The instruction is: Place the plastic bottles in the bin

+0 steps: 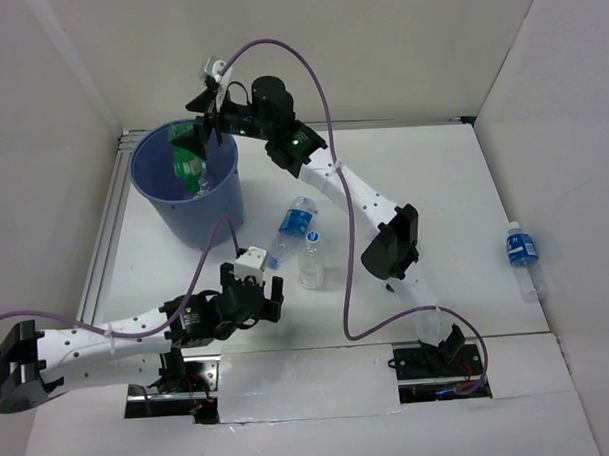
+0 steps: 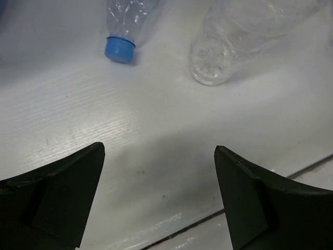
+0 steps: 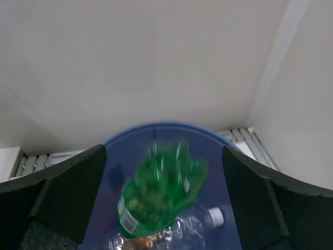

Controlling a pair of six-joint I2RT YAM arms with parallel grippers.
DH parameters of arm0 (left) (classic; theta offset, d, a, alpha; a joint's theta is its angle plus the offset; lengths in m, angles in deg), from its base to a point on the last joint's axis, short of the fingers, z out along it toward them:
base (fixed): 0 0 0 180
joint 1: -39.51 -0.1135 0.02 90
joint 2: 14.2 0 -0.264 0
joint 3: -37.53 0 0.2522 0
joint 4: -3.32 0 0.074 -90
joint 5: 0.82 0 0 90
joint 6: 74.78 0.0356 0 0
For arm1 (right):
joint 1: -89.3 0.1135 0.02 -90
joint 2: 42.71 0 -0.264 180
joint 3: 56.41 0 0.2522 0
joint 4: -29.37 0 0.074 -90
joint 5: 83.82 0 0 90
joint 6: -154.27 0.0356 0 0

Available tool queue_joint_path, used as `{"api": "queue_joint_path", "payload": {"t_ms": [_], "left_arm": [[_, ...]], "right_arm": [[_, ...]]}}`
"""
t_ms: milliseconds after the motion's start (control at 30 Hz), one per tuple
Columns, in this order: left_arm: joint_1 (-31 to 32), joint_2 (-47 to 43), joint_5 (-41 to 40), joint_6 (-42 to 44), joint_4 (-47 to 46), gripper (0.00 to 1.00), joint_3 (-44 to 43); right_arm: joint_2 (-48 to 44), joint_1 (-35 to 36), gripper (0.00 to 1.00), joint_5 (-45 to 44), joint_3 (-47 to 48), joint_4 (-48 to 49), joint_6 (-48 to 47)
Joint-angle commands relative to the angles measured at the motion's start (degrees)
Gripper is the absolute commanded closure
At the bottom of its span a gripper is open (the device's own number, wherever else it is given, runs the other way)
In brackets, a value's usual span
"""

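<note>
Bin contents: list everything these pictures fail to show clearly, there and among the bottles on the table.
- Green bottle: motion-blurred in the right wrist view, label unreadable.
- Bin: in the top view the right gripper covers part of its inside, so the bottle count is unclear.
- Blue-capped bottle and clear bottle: cut off by the left wrist view's top edge.
- Far-right bottle: label too small to read.

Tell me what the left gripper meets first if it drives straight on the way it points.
Most likely the bare table: the open left gripper aims down into the gap between the blue-capped bottle and the clear bottle. Depth is unclear; it might graze the clear one.
</note>
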Motion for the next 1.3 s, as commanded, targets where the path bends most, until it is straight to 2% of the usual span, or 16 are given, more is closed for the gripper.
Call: {"api": "queue_joint_path", "payload": {"t_ms": [0, 100, 133, 267, 300, 367, 400, 433, 500, 700, 800, 867, 933, 1000, 1133, 1267], "left_arm": [[-3.42, 3.37, -5.60, 2.46, -4.85, 0.01, -4.20], [-11.67, 8.12, -2.10, 7.11, -9.22, 0.01, -5.78], [-13.71, 9.08, 1.30, 10.96, -11.34, 0.01, -5.78], [-23.12, 15.58, 10.90, 17.65, -19.26, 0.01, -7.18], [-24.70, 17.42, 13.18, 18.72, -20.05, 0.01, -8.76], [-27.79, 23.14, 19.93, 22.13, -21.55, 0.01, -10.43], [-27.80, 24.81, 22.58, 23.20, -23.21, 0.01, -11.83], [-28.49, 26.30, 26.87, 24.43, -24.10, 0.01, -11.85], [-28.50, 31.39, 31.45, 26.55, -26.64, 0.01, -14.21], [-28.50, 39.14, 33.34, 27.96, -27.62, 0.01, -18.17], [-27.97, 44.41, 26.58, 27.96, -24.73, 0.06, -21.59], [-27.97, 48.63, 21.67, 27.17, -21.92, 0.15, -24.85], [-27.45, 50.22, 14.55, 25.50, -19.19, 0.40, -25.56], [-27.44, 50.23, 12.51, 25.50, -19.71, 0.56, -25.56], [-27.44, 48.30, 13.20, 26.19, -18.40, 0.76, -26.09], [-25.95, 39.96, 14.00, 27.25, -17.78, 0.90, -29.42]], "right_arm": [[-1.63, -3.76, 0.01, -3.10, 2.54, 2.47, 2.44], [-5.84, -9.12, 0.01, -3.64, 0.79, -1.38, 3.05], [-7.08, -10.88, 0.07, -3.64, -1.65, -2.89, 3.58], [-12.97, -22.47, 0.61, 2.32, -11.39, -11.76, 4.99], [-14.11, -27.02, 0.62, 3.82, -13.96, -13.69, 4.47], [-19.03, -31.26, 0.57, 7.50, -20.54, -17.57, 2.80], [-20.78, -34.94, 0.48, 8.66, -27.62, -18.54, 1.83], [-24.02, -36.37, 0.28, 9.45, -30.74, -20.90, 0.87], [-28.42, -40.66, 0.19, 10.16, -42.20, -24.24, -3.78], [-37.49, -44.29, 0.09, 9.38, -58.17, -26.37, -6.79], [-41.71, -47.45, 0.09, 8.76, -65.12, -26.37, -6.79], [-43.99, -50.35, 0.10, 9.98, -67.76, -27.51, -6.79], [-45.32, -53.24, 0.12, 12.35, -69.43, -28.29, -6.26], [-46.99, -55.35, 0.13, 14.46, -70.49, -29.88, -6.26], [-48.66, -56.68, 0.17, 16.66, -72.43, -30.68, -7.84], [-50.42, -57.29, 0.30, 18.95, -74.10, -33.22, -10.04]]}}
